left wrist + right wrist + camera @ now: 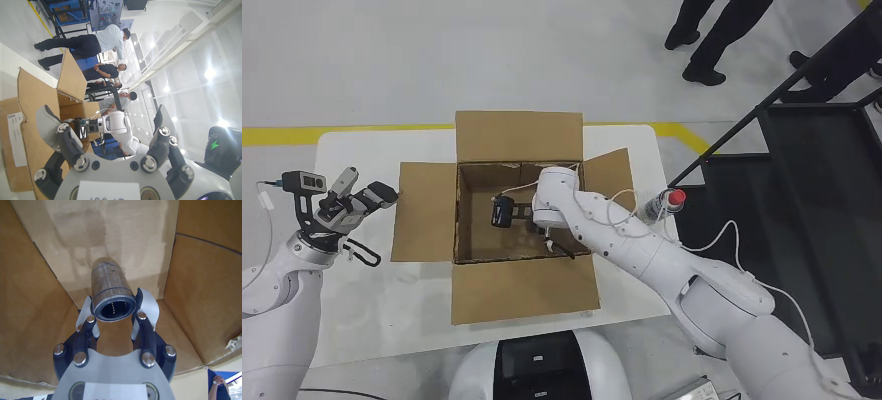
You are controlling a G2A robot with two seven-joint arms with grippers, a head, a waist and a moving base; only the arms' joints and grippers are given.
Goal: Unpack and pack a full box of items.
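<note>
Metal, a grey hollow cylinder with two thin dark rings around it (pixel 110 289), sits inside the open brown cardboard box (pixel 519 135), held off the box floor. The right gripper (pixel 114 298) pinches it at the near, open end, one white fingertip (pixel 146 302) pressed to each side. Brown walls (pixel 28 294) close around the gripper on all sides, and a vertical corner seam runs just beside the cylinder.

From the top view, the white right arm (pixel 642 245) slants over the box's right flap and down into the opening, covering much of the interior. All four flaps are folded outward. A small clear bottle with a red cap (pixel 664 204) stands on the white table (pixel 362 300) just beside that flap and close to the arm.

The left gripper (pixel 364 188) hangs over the table to the left of the box, one fingertip reaching the left flap's outer edge, with its grey fingers (pixel 49 123) spread wide and holding nothing. A dark metal stair frame (pixel 802 200) stands on the floor beyond the table's right edge, and a yellow floor line (pixel 342 133) runs behind the table.
</note>
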